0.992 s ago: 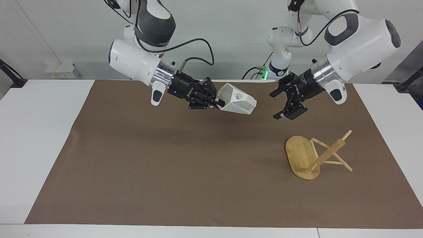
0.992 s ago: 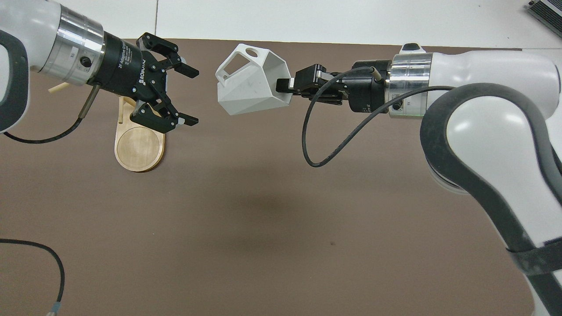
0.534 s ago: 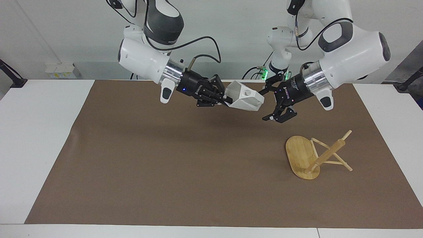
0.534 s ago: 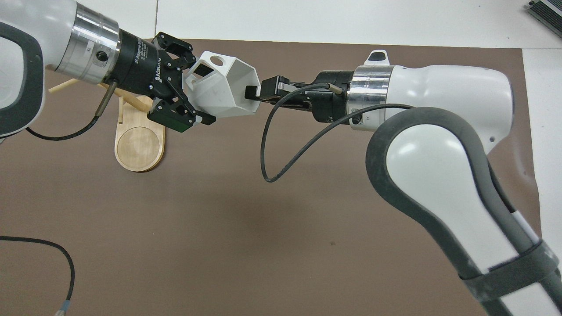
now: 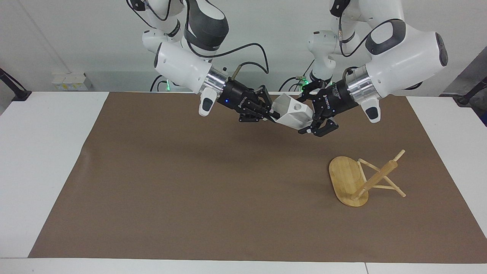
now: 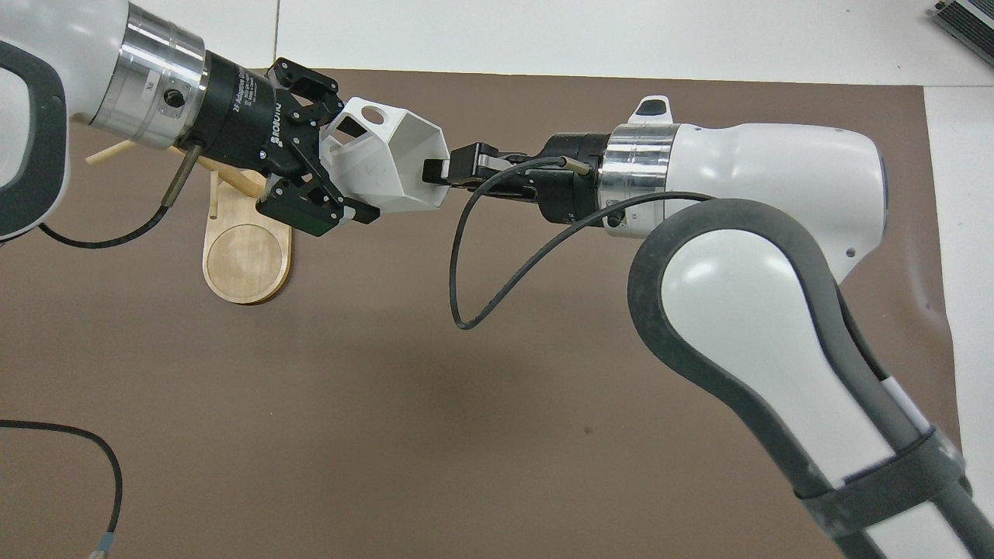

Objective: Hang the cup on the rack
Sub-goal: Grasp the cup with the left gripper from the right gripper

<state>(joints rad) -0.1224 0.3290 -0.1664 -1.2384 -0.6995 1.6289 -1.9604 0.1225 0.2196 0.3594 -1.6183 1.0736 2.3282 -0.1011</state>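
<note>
The cup [image 5: 292, 113] hangs in the air over the brown mat [image 5: 190, 190], above the part of the table [image 5: 45, 160] toward the robots' edge and the left arm's end. It lies on its side, rim toward the right arm, handle with its round hole turned up.

The right end effector [image 5: 272, 114] is shut on the cup's rim wall, fingertips pinched on it.

The left end effector [image 5: 312, 112] is spread wide around the cup's base end. One finger [image 6: 353, 213] lies along the lower side and the other [image 6: 307, 81] sits by the handle. The jaws have not closed on the cup, and I cannot tell whether the pads touch it.

The rack [image 5: 365, 179] stands upright on the mat, toward the left arm's end of the table and farther from the robots than the spot under the cup. Its oval base [image 6: 247, 256] lies flat, and its post rises up from it.
</note>
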